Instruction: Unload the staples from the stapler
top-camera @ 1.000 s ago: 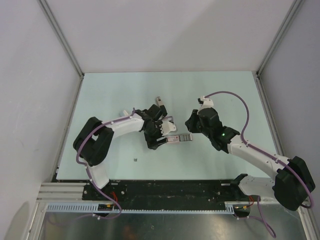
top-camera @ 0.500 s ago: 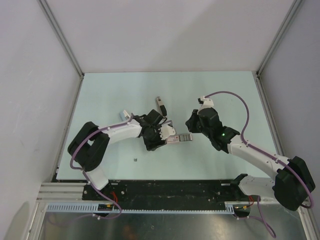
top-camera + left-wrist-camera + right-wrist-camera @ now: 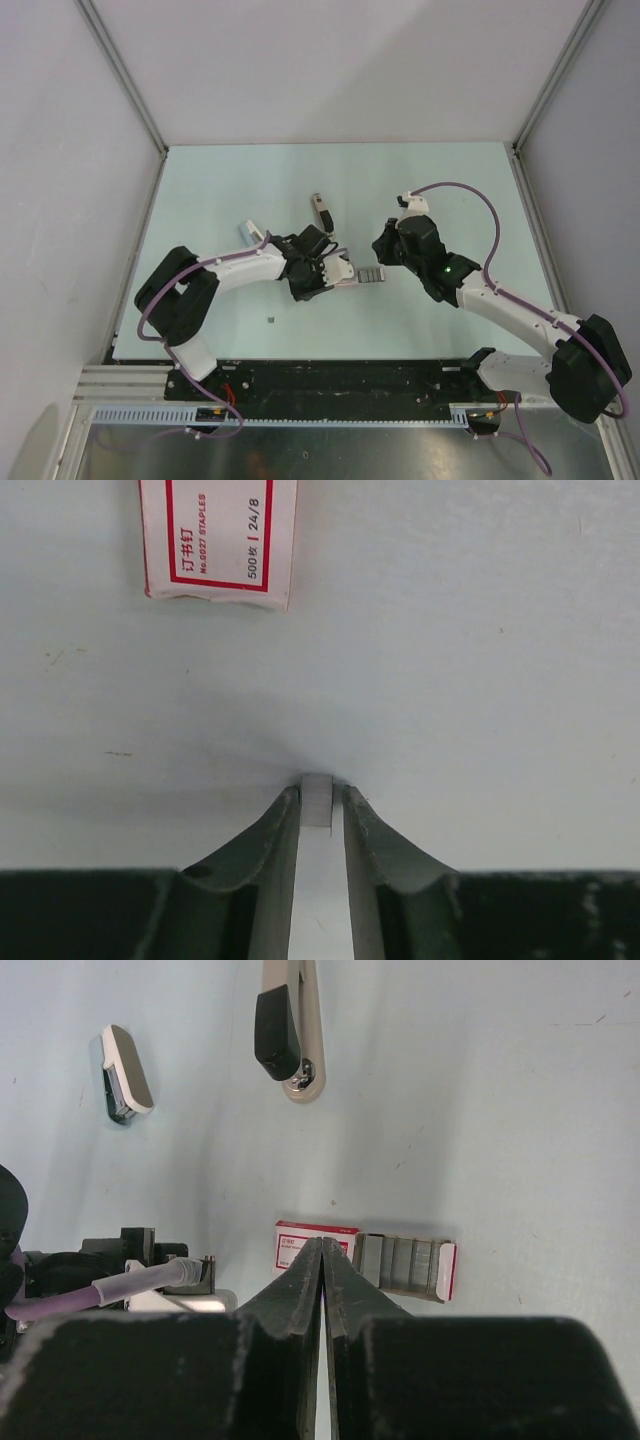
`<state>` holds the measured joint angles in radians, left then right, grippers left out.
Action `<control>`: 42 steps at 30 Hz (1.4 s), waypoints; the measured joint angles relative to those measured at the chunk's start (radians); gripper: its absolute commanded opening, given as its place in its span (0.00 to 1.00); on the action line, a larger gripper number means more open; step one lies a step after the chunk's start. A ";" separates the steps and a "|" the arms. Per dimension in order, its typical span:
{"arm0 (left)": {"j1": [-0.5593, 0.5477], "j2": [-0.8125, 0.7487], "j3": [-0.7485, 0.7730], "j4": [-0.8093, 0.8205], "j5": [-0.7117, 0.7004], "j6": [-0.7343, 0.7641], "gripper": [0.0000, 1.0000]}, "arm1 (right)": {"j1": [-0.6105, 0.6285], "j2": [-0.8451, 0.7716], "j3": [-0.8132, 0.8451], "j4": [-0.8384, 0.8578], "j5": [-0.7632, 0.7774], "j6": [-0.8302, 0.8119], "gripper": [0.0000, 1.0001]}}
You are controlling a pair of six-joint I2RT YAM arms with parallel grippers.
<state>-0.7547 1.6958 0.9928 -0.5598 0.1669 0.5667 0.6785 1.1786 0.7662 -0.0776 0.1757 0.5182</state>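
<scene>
Still open a little, the left jaws are closing around a narrow pale strip (image 3: 317, 815) that pokes out just past their tips, low over the surface (image 3: 480, 660). It looks like a stick of staples, though it's too small to be sure. Straight ahead of those jaws, a little to the left, lies the red-and-white staple box (image 3: 220, 540), near but not touching.

Over to the right jaws: pressed together, nothing between them, hovering high above that same box, whose tray (image 3: 405, 1263) is slid out to the right of its sleeve.

And the stapler (image 3: 288, 1025)? It sits well beyond the right jaws, past the box, flat on the surface with neither arm touching it. From the top view it's beyond the left jaws too, clearly apart.

My read: if that strip is the stapler's load, the pull-out is done, and what's left is gripping it and laying it down, likely in the open tray. Whether any staples remain inside the stapler, nobody can tell from here.
</scene>
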 measured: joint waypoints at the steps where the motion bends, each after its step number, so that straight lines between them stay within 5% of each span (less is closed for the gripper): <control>1: -0.001 -0.002 -0.002 0.001 0.000 0.000 0.25 | 0.000 0.000 0.000 0.000 0.000 0.000 0.07; 15: -0.004 -0.008 -0.005 0.000 -0.009 0.008 0.02 | 0.000 -0.022 0.000 -0.007 0.011 -0.004 0.08; 23: 0.016 -0.027 0.140 -0.081 0.014 -0.020 0.00 | -0.001 -0.060 0.000 -0.006 0.010 -0.019 0.12; 30: 0.193 -0.120 0.407 -0.101 0.323 -0.167 0.00 | -0.021 -0.121 0.000 0.035 -0.060 -0.022 0.19; 35: 0.370 -0.136 0.566 -0.072 0.614 -0.339 0.00 | -0.034 -0.128 0.001 0.141 -0.216 -0.005 0.39; 42: 0.478 -0.146 0.565 0.128 0.913 -0.702 0.00 | -0.034 -0.094 0.019 0.363 -0.402 0.063 0.53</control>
<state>-0.2764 1.5494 1.5574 -0.4316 1.0798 -0.1352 0.6445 1.0843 0.7856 0.2852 -0.2264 0.5808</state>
